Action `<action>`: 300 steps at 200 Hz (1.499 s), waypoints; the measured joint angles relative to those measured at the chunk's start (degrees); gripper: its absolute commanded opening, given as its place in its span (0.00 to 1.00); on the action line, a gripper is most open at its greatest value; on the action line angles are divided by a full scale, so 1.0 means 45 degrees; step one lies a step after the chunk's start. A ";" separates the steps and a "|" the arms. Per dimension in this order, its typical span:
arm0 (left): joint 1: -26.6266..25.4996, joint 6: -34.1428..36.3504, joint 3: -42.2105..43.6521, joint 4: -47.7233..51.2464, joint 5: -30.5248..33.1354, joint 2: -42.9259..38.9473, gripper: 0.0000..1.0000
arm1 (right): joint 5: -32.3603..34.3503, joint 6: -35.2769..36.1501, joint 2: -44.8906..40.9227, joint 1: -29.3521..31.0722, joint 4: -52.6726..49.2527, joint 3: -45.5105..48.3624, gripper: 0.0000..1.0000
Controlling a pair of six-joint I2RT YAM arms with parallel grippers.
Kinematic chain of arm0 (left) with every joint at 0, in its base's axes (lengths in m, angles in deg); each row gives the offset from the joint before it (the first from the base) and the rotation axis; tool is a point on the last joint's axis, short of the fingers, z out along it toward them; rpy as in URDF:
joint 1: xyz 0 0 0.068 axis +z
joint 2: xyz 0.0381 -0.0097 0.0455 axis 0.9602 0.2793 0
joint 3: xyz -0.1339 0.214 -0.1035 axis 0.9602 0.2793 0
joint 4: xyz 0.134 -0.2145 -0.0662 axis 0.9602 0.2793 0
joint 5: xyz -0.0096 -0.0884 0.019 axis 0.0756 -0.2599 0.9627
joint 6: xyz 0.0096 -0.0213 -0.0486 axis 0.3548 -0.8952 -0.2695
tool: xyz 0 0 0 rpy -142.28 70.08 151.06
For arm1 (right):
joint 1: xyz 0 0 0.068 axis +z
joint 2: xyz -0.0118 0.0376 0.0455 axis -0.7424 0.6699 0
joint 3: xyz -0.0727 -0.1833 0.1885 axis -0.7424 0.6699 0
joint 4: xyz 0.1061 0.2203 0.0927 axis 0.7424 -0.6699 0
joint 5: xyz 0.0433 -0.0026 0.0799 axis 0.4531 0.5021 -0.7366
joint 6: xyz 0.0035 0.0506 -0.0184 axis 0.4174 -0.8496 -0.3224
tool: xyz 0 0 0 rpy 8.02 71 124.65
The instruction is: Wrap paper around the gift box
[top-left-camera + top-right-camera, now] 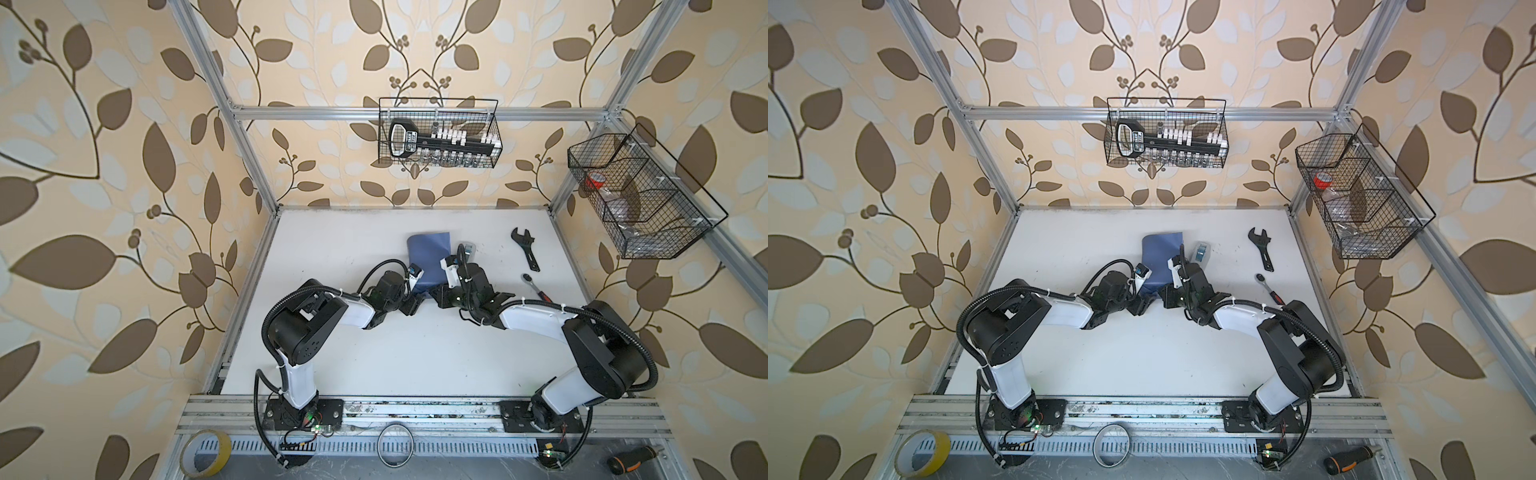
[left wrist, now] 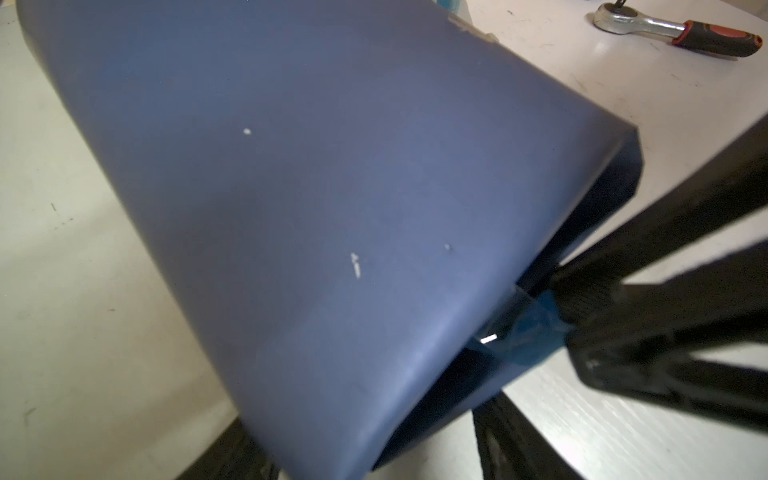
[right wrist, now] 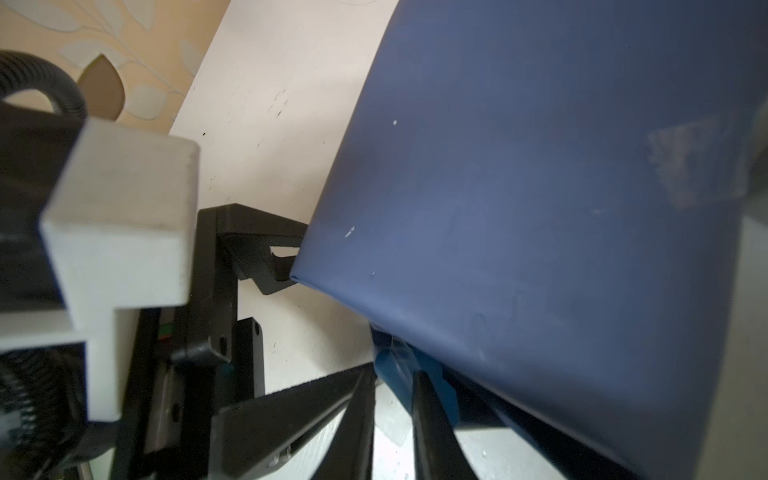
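The paper (image 1: 428, 257) (image 1: 1160, 257) shows its dark slate-blue face and is curled into a tube on the white table. The gift box is hidden inside it. My left gripper (image 2: 365, 440) straddles the tube's near end, with one finger (image 3: 266, 257) pressed to the paper's (image 3: 519, 187) side. My right gripper (image 3: 392, 370) meets that end from the other side. Its tips are pinched on a strip of blue tape (image 2: 528, 332) that runs to the paper's (image 2: 311, 187) open edge. In both top views the two grippers face each other below the paper.
A grey-white tape dispenser (image 1: 1201, 251) stands just right of the paper. An adjustable wrench (image 1: 525, 249) and a ratchet (image 1: 536, 286) lie further right. Wire baskets (image 1: 440, 133) hang on the walls. A yellow tape roll (image 1: 205, 453) and a screwdriver (image 1: 631, 461) lie beyond the front rail.
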 measured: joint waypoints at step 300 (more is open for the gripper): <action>0.0000 0.0000 0.0000 -0.0005 0.0000 0.0005 0.70 | -0.0661 -0.0826 -0.0403 -0.0500 -0.0976 -0.0121 0.32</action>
